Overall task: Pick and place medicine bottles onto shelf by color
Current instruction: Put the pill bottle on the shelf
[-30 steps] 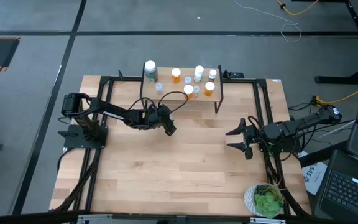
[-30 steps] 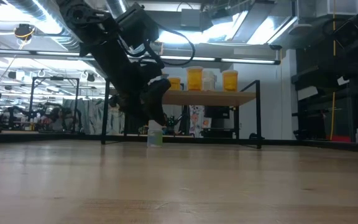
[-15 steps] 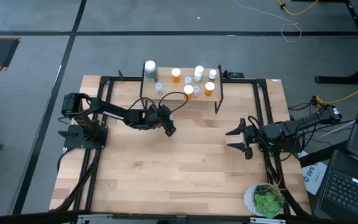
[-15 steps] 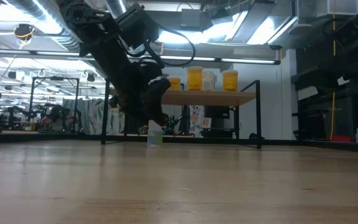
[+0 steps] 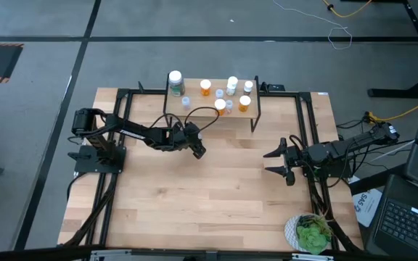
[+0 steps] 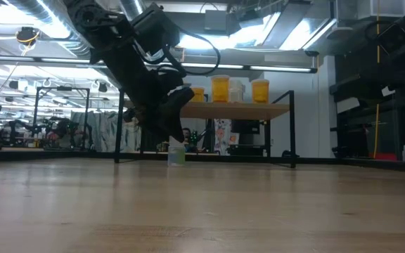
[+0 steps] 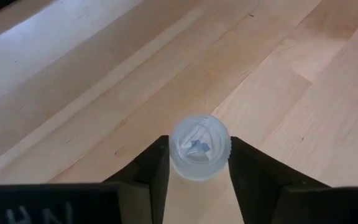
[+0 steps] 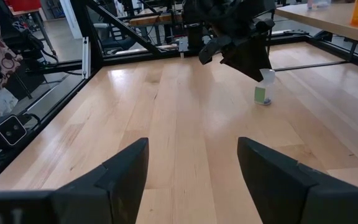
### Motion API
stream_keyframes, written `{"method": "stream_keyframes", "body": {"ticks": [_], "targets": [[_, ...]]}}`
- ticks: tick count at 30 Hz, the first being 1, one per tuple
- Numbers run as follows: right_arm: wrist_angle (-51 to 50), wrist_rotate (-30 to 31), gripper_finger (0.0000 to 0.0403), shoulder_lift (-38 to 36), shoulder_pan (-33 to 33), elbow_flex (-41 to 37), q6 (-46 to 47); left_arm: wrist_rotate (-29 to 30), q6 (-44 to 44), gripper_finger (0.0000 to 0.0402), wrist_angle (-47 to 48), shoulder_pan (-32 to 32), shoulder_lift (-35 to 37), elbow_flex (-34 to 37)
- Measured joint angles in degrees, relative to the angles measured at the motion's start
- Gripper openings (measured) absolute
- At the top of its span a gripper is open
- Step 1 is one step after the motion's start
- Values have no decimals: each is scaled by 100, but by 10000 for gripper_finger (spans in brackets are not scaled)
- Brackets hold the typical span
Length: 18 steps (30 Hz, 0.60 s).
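A small clear bottle (image 7: 199,148) with a greenish label (image 8: 263,94) stands upright on the table, in front of the shelf's left part. My left gripper (image 5: 200,152) slants down onto it and is shut on its top. The shelf (image 5: 198,109), a light wooden board on black legs, stands at the table's far edge. On it are several orange bottles (image 6: 220,89), some white and clear ones, and a larger white-capped bottle (image 5: 175,81). My right gripper (image 5: 280,161) waits open at the table's right side, with nothing between its fingers. My left gripper pinches the small bottle's ribbed cap (image 7: 180,163) between its two fingers (image 7: 157,168), one on each side. The fingers come slanting down from the table's left. The bottle stands upright, its bottom (image 6: 176,163) on the table.
A green plant in a white pot (image 5: 309,233) sits at the table's near right corner. Black frame rails (image 5: 305,116) run along the table's sides. The wide wooden tabletop (image 5: 209,196) spreads between the arms and toward the near edge.
My left gripper has shut on the small bottle's cap and has stayed in place. The bottle still stands on the table.
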<state>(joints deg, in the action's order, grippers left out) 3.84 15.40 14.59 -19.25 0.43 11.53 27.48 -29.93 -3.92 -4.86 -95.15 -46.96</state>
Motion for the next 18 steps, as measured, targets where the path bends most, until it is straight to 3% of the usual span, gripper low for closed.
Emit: {"method": "stream_keyframes", "body": {"ticks": [7, 13, 18], "targets": [[0, 0, 248, 0, 0, -2, 37, -200, 26, 153, 9, 0, 0, 0], [0, -2, 248, 0, 0, -2, 17, -1290, 177, 171, 57, 65, -4, 4], [0, -1, 248, 0, 0, -2, 13, -1370, 179, 173, -13, 168, -4, 4]]}}
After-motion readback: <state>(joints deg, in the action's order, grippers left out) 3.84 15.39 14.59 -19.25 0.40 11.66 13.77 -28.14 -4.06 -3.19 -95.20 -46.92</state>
